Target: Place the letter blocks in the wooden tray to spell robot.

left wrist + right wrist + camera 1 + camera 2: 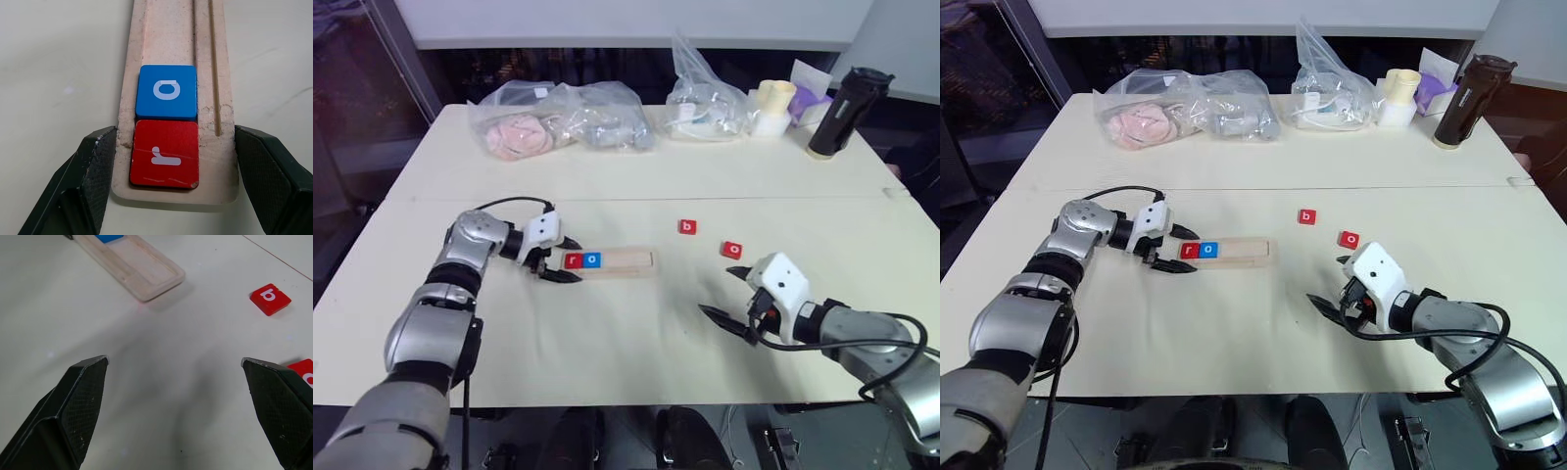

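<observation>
Handling, left to right: clamping left hand (558, 260) across the left end of the wooden tray (631, 260), mid-table, red r block (165, 154) and blue o block (167, 92) already seated there. Judging tiles light, stiff, slick; pinching opposite edges likely safest. Finding b block (687, 227) and red o block (732, 250) loose further right, open table around both. Hovering right hand (720, 292), spread wide and empty, just nearer.
</observation>
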`<control>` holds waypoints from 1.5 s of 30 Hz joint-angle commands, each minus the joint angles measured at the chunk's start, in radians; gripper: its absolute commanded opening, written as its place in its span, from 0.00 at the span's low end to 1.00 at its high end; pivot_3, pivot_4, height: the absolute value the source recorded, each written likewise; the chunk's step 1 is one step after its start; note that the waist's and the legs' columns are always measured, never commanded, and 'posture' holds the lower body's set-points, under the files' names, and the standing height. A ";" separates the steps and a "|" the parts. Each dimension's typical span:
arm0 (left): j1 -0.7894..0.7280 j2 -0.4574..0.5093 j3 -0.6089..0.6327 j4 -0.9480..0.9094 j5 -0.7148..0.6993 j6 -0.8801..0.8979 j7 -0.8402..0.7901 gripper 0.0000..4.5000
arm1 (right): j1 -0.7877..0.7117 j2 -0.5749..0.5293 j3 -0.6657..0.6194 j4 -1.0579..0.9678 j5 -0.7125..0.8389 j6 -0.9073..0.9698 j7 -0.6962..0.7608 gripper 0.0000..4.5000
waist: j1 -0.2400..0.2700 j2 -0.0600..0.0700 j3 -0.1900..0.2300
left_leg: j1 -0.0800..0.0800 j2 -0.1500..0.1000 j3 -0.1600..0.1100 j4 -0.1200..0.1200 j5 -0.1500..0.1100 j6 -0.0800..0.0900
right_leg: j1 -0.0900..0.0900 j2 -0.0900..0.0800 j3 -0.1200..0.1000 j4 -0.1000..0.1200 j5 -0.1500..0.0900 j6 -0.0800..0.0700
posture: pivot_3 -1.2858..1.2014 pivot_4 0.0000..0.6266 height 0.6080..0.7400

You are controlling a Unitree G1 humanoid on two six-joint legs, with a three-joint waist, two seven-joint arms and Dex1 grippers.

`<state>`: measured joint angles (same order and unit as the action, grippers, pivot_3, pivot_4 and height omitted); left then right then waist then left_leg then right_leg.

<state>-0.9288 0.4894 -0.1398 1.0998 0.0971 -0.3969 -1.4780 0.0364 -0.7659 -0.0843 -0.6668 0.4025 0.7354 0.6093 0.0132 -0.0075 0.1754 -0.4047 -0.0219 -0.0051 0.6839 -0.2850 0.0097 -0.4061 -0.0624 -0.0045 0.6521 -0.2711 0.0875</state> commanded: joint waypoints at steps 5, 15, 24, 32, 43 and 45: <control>0.162 -0.009 -0.073 -0.340 0.019 0.126 0.039 0.70 | -0.027 0.011 0.026 -0.011 -0.013 -0.022 -0.001 1.00 | 0.001 0.000 0.000 | 0.000 0.000 0.000 0.000 0.000 0.000 | 0.000 -0.001 0.000 0.000 0.000 0.000 | 0.52 0.24 1.00; 0.290 -0.010 -0.144 -0.892 -0.012 0.651 0.090 0.70 | -0.016 0.036 0.065 -0.005 -0.024 -0.039 -0.004 1.00 | 0.000 0.001 0.000 | 0.000 0.000 0.000 0.000 0.000 0.000 | 0.001 0.000 0.000 -0.001 0.000 0.000 | 0.52 0.24 1.00; 0.314 0.009 -0.227 -1.100 -0.040 0.880 0.116 0.70 | -0.006 0.018 -0.019 -0.059 0.006 0.006 -0.004 1.00 | -0.002 0.001 0.000 | 0.000 0.001 -0.001 0.000 0.000 0.000 | 0.000 0.000 0.000 0.000 0.000 0.000 | 0.52 0.24 1.00; 0.367 0.029 -0.249 -1.161 -0.024 0.926 0.220 0.70 | 0.005 -0.031 -0.148 -0.109 0.069 0.075 0.015 1.00 | -0.001 0.001 0.000 | -0.001 0.001 -0.001 0.000 0.000 0.000 | 0.000 0.000 0.001 -0.001 0.000 0.000 | 0.52 0.24 1.00; 0.417 0.043 -0.266 -1.227 -0.047 0.935 0.286 0.70 | -0.014 -0.069 -0.155 -0.103 0.091 0.092 0.030 1.00 | -0.001 0.001 0.000 | 0.000 0.001 -0.001 0.000 0.000 0.000 | 0.000 -0.001 0.001 -0.001 0.000 -0.001 | 0.52 0.24 1.00; 0.418 0.044 -0.270 -1.231 -0.053 0.936 0.293 0.70 | -0.016 -0.071 -0.154 -0.100 0.091 0.090 0.029 1.00 | -0.001 0.001 0.000 | 0.000 0.001 -0.001 0.000 0.000 0.000 | 0.000 -0.001 0.001 -0.001 0.000 -0.001 | 0.52 0.24 1.00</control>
<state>-0.5202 0.5277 -0.3925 -0.1202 0.0496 0.5334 -1.1910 0.0299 -0.8260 -0.2159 -0.7447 0.4858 0.8349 0.6356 0.0125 -0.0068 0.1751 -0.4052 -0.0210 -0.0057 0.6839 -0.2850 0.0097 -0.4062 -0.0636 -0.0036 0.6510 -0.2713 0.0869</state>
